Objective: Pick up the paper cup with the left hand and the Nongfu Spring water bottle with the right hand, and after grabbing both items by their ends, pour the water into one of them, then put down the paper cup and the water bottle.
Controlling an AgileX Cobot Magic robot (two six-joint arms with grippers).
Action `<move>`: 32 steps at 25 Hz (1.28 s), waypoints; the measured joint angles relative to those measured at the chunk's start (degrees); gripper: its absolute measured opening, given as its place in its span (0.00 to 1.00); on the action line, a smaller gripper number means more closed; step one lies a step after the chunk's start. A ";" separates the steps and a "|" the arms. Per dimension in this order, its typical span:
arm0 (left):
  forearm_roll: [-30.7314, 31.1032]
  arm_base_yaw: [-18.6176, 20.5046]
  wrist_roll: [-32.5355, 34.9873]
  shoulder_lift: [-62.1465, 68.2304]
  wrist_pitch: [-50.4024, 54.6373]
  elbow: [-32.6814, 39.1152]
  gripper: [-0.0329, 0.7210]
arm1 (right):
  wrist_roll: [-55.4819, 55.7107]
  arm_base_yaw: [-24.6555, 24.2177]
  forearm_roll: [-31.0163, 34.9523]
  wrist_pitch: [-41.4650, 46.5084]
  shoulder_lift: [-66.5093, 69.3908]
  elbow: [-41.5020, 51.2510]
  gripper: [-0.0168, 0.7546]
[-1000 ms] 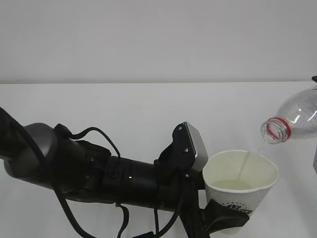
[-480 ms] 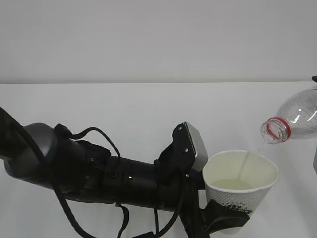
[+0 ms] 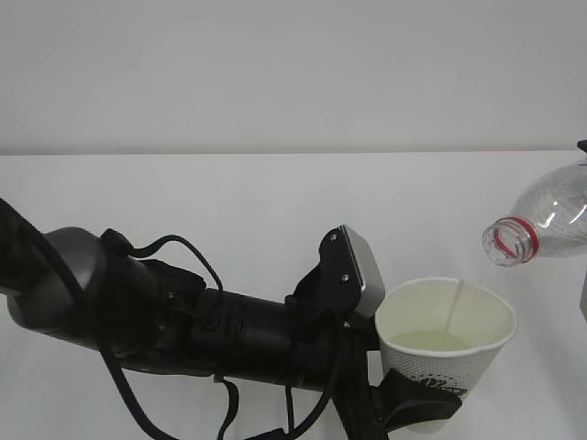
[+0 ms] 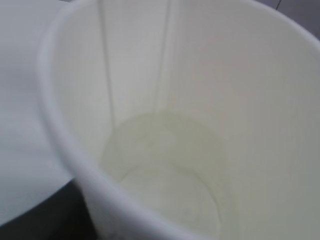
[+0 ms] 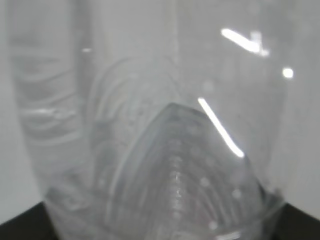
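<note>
In the exterior view my left gripper [image 3: 417, 408] is shut on the lower part of the white paper cup [image 3: 459, 353], holding it upright at the lower right. The clear Nongfu Spring water bottle [image 3: 550, 218] lies tilted at the right edge, with its red-ringed open mouth just above the cup's far rim. A thin thread of water [image 3: 455, 301] falls into the cup, where a shallow pool [image 4: 165, 170] lies. The bottle's ribbed base [image 5: 175, 165] fills the right wrist view, with my right gripper [image 5: 160, 225] shut on it. Only the dark corners of that gripper show.
The black left arm [image 3: 183, 316] with its cables and grey block [image 3: 359, 270] crosses the lower left of the exterior view. Beneath lies a white table [image 3: 275, 202], with a plain white wall behind. A grey edge [image 3: 583, 312] shows at the far right.
The stream of water from the bottle has thinned to a fine thread. Cup, bottle and both arms have hardly moved.
</note>
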 joint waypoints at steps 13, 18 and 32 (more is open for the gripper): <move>0.04 0.00 0.00 0.00 0.00 0.00 0.71 | -0.11 0.00 0.00 0.00 0.00 0.00 0.63; 0.04 0.00 0.00 0.00 0.00 0.00 0.71 | -0.11 0.00 0.00 0.00 0.00 0.00 0.63; 0.04 0.00 0.00 0.00 0.00 0.00 0.71 | -0.21 0.00 0.00 0.00 0.00 0.00 0.63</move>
